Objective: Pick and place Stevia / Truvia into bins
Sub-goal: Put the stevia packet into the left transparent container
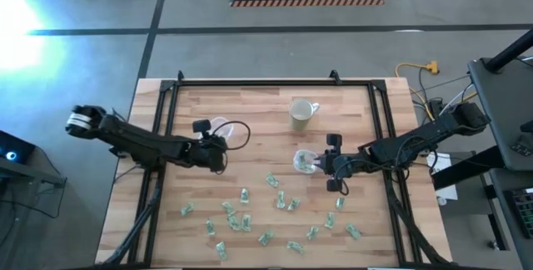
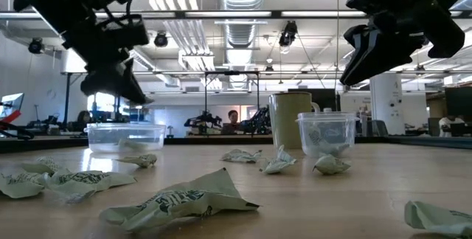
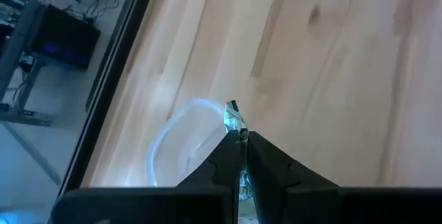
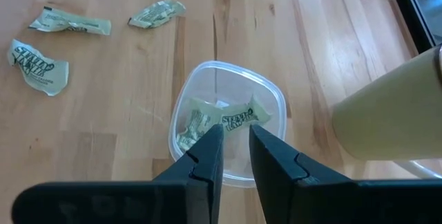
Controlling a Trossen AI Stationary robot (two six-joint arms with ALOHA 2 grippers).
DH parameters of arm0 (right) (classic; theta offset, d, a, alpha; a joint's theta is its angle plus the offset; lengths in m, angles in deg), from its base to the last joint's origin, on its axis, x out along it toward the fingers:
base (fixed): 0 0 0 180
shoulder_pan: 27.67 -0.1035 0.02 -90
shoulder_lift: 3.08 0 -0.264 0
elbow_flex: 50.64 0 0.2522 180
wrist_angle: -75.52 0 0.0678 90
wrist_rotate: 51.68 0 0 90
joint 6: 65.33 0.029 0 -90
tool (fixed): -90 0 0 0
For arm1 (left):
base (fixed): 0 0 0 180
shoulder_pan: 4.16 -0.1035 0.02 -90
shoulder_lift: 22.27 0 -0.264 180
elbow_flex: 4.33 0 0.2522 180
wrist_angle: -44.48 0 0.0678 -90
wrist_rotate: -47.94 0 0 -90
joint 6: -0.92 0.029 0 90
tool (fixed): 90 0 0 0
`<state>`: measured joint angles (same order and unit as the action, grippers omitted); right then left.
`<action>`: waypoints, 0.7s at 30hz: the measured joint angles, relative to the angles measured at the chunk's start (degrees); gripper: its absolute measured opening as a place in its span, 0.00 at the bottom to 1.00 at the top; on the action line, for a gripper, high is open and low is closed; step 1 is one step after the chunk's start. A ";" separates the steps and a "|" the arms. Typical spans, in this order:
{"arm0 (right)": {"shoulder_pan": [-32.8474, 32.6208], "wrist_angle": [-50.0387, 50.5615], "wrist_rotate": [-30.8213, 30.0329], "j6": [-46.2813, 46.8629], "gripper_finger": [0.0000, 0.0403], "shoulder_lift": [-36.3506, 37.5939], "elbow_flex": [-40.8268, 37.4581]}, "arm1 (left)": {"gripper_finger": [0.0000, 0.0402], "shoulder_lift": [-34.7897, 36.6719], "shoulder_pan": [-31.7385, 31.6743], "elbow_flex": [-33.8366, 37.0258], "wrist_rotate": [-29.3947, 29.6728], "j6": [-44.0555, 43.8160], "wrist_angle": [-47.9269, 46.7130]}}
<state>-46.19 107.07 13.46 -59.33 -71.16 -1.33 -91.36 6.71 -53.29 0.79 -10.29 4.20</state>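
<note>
The left gripper (image 3: 240, 135) is clamped shut on a Stevia packet (image 3: 235, 118), its tip poking out above the fingertips, and it hangs near the wider clear bin (image 1: 220, 127) at the left of the wooden table (image 1: 250, 103). From the left wrist view the bin's rim (image 3: 181, 124) lies just beside the packet, not squarely under it. To do this drop well, the arm probably needs to carry the packet over the bin's middle and only then part the fingers, low enough that the light paper does not flutter out past the rim.

The right gripper (image 4: 235, 137) hovers directly over the smaller squarish bin (image 4: 273, 99), its jaws a narrow gap apart with nothing visibly pinched; a few packets (image 4: 238, 118) lie inside that cup. It should rise straight up so the fingers do not tip the light cup, which stands close to the pale mug (image 1: 301, 114).

Many loose packets (image 1: 241, 220) lie scattered over the near half of the table, well apart from both bins, so most of the job looks undone
</note>
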 joint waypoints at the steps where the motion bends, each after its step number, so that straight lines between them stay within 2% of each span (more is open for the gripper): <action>1: 0.02 0.01 0.00 0.00 0.15 0.00 -0.02 | 0.02 0.47 0.00 0.89 0.36 -0.38 -0.27; 6: 0.02 -0.23 0.00 0.00 0.15 0.00 -0.02 | 0.02 2.36 0.00 3.38 1.07 -0.47 -0.22; 21: 0.02 -0.20 0.00 0.00 0.15 0.00 -0.02 | 0.03 2.74 0.00 3.65 1.20 -0.45 -0.25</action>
<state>-46.17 106.87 13.46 -59.33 -71.16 -1.35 -88.61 6.71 -49.64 2.00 -10.74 3.95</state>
